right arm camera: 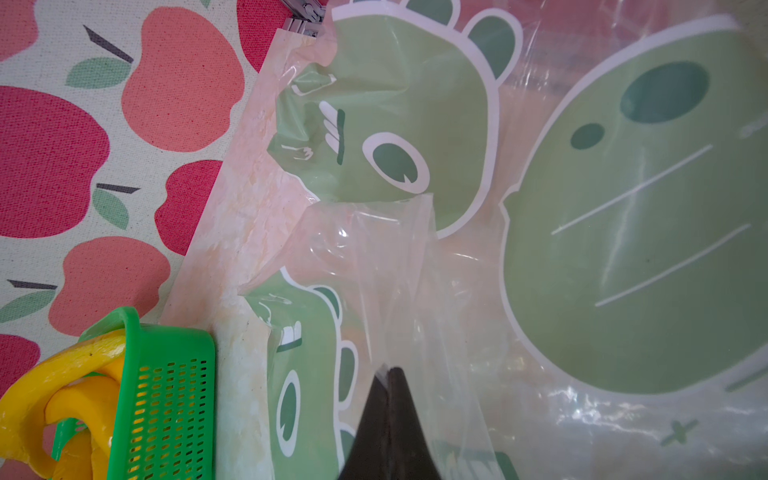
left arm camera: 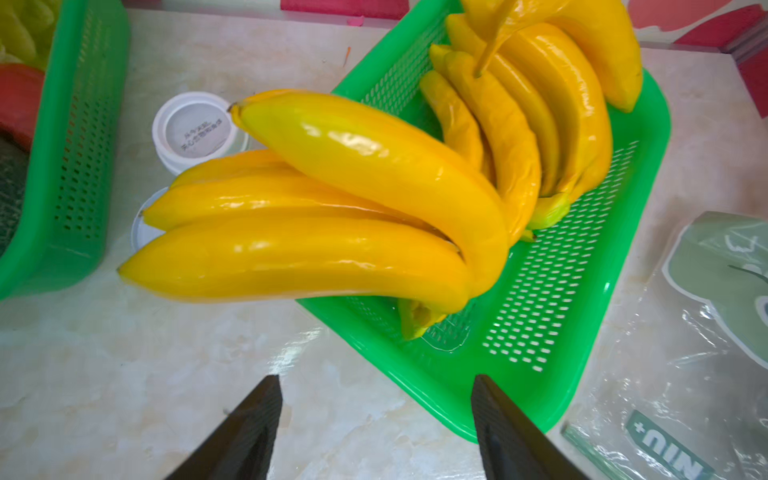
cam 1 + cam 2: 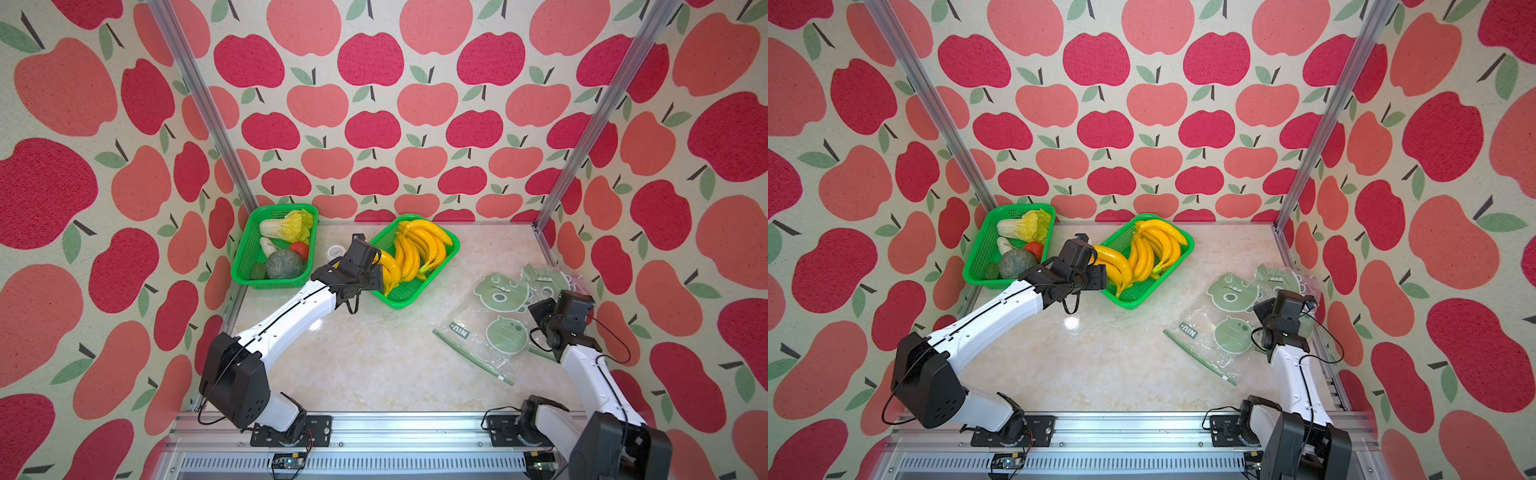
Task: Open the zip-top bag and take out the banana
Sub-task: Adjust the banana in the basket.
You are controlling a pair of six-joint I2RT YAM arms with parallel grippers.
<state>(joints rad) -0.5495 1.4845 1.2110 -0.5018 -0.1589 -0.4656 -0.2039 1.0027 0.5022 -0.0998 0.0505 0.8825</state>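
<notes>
Nearest: left gripper, fingers spread, holding nothing, just short of green basket. Banana bunch overhangs the basket rim and hides part of white jar lid. Right gripper fingers pressed together at film of zip-top bag; cannot tell whether film is caught. Bag lies on table, apart from basket.

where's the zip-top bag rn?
In both top views zip-top bag lies on the table, right side, at the right tool, right of the banana basket.

Glossy bananas, perforated plastic basket, crinkled clear film bag
</notes>
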